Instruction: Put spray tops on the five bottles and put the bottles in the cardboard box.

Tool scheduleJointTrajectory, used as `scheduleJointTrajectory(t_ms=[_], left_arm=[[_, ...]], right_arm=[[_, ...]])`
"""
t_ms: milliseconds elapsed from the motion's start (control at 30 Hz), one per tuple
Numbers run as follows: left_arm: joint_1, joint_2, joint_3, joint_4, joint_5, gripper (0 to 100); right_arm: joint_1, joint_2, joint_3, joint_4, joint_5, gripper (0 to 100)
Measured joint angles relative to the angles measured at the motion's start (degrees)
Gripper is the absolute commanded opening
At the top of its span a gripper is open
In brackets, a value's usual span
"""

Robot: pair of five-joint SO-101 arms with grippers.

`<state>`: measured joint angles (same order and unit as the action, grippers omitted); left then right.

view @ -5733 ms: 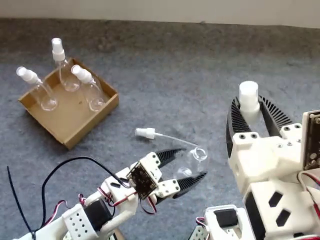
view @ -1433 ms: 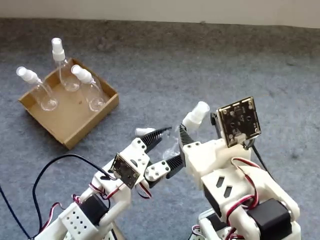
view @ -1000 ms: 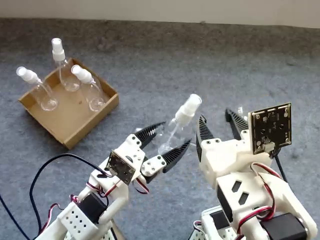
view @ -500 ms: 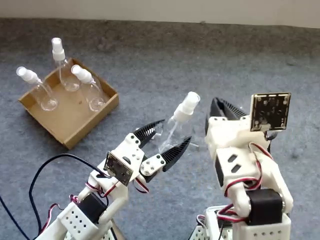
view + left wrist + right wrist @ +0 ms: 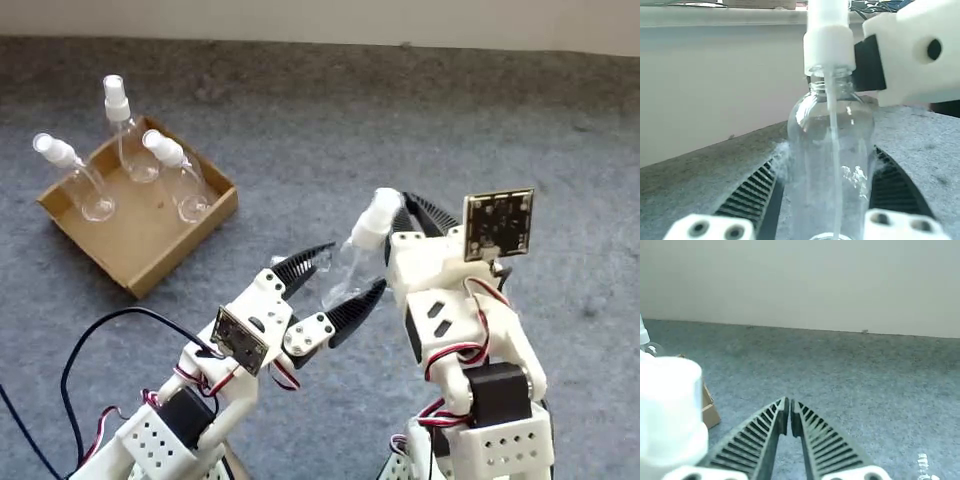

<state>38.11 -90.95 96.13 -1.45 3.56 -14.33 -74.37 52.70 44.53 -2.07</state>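
A: What had moved in that last half-second?

B: The right arm (image 5: 460,330) had swung in toward the bottle (image 5: 348,265), which brought the right claw (image 5: 405,207) beside the top (image 5: 375,215).

A: From above, how far along was the job?

B: Three capped bottles (image 5: 180,175) stood in the box (image 5: 190,238), well apart from the arms. The fourth bottle was tilted over the bench (image 5: 300,120), clamped in the left claw (image 5: 352,270).

A: And the left wrist camera?

B: The fingers (image 5: 755,195) pressed the glass on both sides. The top sat on the neck (image 5: 830,82) with its tube (image 5: 832,150) running down inside. Threads showed under the collar, so I judged it not fully seated.

A: The right wrist?

B: The right claw was nearly closed and carried nothing. The top was just beside it.

A: So what was left?

B: Seating that top, boxing the fourth bottle, and, going by the task's count, a fifth.
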Motion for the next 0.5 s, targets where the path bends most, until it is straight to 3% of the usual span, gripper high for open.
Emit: scheduleJointTrajectory(t_ms=[367, 500], left_arm=[[0.53, 0.00, 0.00, 0.00, -0.09, 13], [0.53, 0.00, 0.00, 0.00, -0.09, 13]], right_arm=[[-0.70, -0.09, -3.87, 0.00, 0.26, 0.4], [-0.70, -0.09, -3.87, 0.00, 5.36, 0.4]])
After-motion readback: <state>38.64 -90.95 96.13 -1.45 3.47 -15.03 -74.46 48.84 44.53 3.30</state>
